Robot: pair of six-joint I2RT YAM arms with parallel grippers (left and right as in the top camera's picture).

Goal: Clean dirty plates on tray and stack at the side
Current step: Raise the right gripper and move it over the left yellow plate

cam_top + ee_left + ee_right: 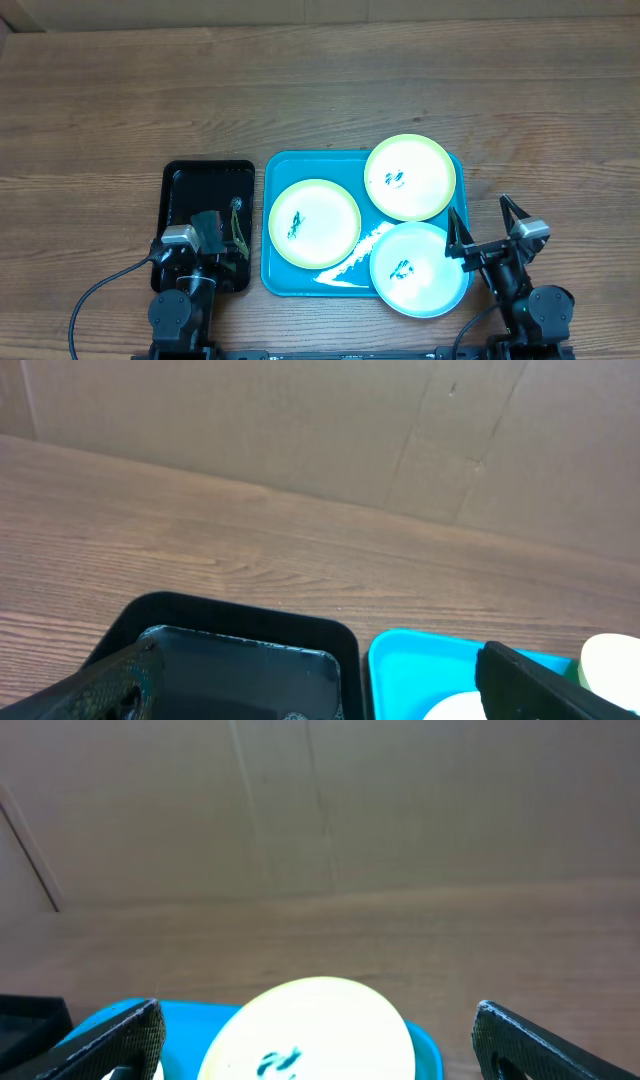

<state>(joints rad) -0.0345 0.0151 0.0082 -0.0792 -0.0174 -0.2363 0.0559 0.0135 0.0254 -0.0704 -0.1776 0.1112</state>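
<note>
Looking down from overhead, the cyan tray (282, 275) lies on the wooden table (320, 90), near the front edge and slightly right of centre. A smaller black tray (178, 180) sits just beside it on the left. All three dirty plates rest on the cyan tray:
- the left yellow-green plate (315, 223) lies flat inside, at the left;
- the far yellow-green plate (410, 177) sits at the far right, overlapping the far rim;
- the light blue plate (420, 270) sits at the near right, overhanging the near-right corner.

Each plate carries a small dark scribble smudge on its pale centre. A white smear (350, 262) runs across the tray floor between the plates. The left gripper (215, 228) hangs over the near part of the black tray. The right gripper (478, 207) stands just right of the cyan tray, fingers spread, grasping nothing.

Left wrist view: both fingers sit at the lower corners, wide apart and released – nothing lies between them. The black tray's far rim and the cyan tray's far-left corner show below a cardboard wall (300, 420).

Right wrist view: the fingers stand wide apart, empty. Between them shows the far yellow-green plate (310, 1020) on the cyan tray.
</note>
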